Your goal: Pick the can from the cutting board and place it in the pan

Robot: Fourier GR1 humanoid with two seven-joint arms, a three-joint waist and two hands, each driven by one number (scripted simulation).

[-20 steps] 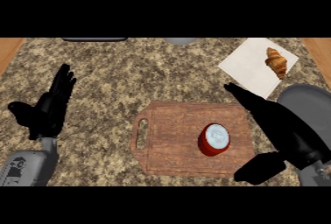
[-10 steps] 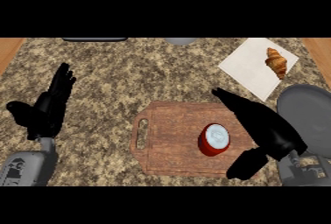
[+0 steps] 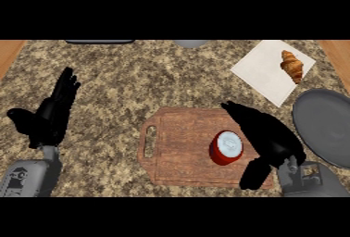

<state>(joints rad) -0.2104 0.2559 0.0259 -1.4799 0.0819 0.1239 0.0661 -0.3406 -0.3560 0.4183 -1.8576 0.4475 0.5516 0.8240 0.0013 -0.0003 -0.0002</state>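
Currently right hand (image 3: 270, 137) spread open, empty, just beside can (image 3: 227, 147) on cutting board (image 3: 181, 139).

The counter (image 3: 150, 78) looks like speckled stone, mottled brown and beige, with smooth plain wood strips (image 3: 9, 52) at its left and right edges. The cutting board (image 3: 183, 139) is reddish-brown wood with streaky grain. The can (image 3: 227, 147) has a glossy red side and a pale, silvery metal top. The pan (image 3: 328, 125) is dark grey and matt. The golden-brown croissant (image 3: 292, 66) lies on a flat white sheet (image 3: 263, 71), paper or cloth. The left robot hand (image 3: 51, 113) and right robot hand (image 3: 270, 136) are matt black.
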